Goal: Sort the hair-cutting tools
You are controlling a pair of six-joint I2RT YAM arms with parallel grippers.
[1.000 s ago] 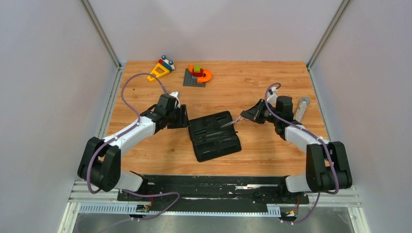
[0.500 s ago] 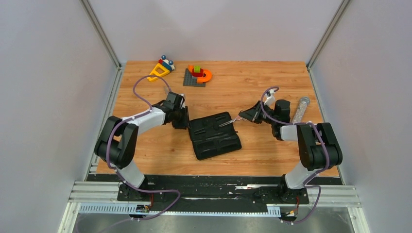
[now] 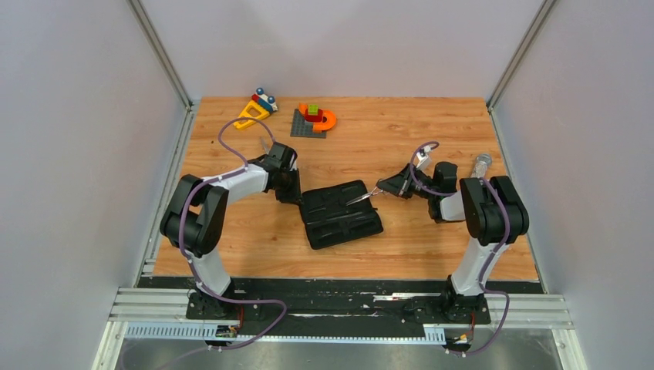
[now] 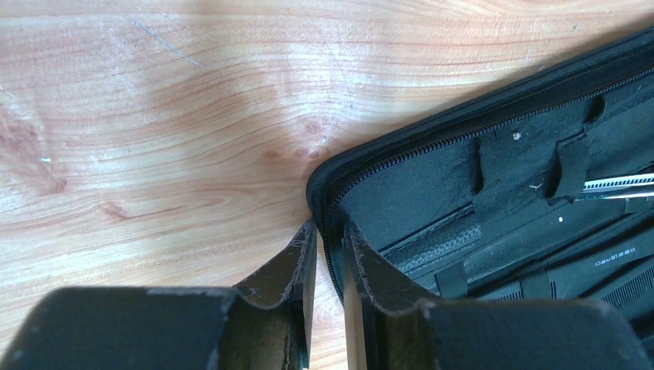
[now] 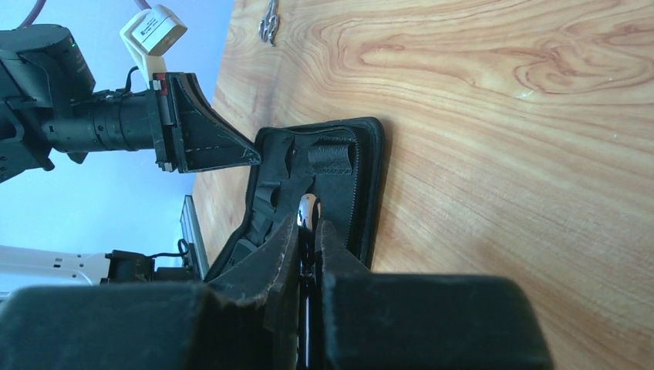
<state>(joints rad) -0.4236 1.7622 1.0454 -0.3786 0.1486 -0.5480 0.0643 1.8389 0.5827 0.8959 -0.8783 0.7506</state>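
- Far left at the back, a yellow toy is sitting on the table, well apart from everything you're working on.
- The loose scissors are lying on bare wood, well away from the case. They're showing up tiny in the right wrist view, and I'm barely making them out from above.
- Your left gripper is straddling the left rim of the open black case, one finger outside it and one inside.
- Behind the case, a grey block plate with an orange arch is sitting near the back edge, not blocking anything.
- Your right gripper is clenching the held scissors. The tips are poking in over the case's right side by the straps, and the ring handles are hiding between the fingers.
- Inside the case it's all black on black, but I'm managing to pick out a comb.
- Far right, the clear tube is lying half hidden behind your right arm.
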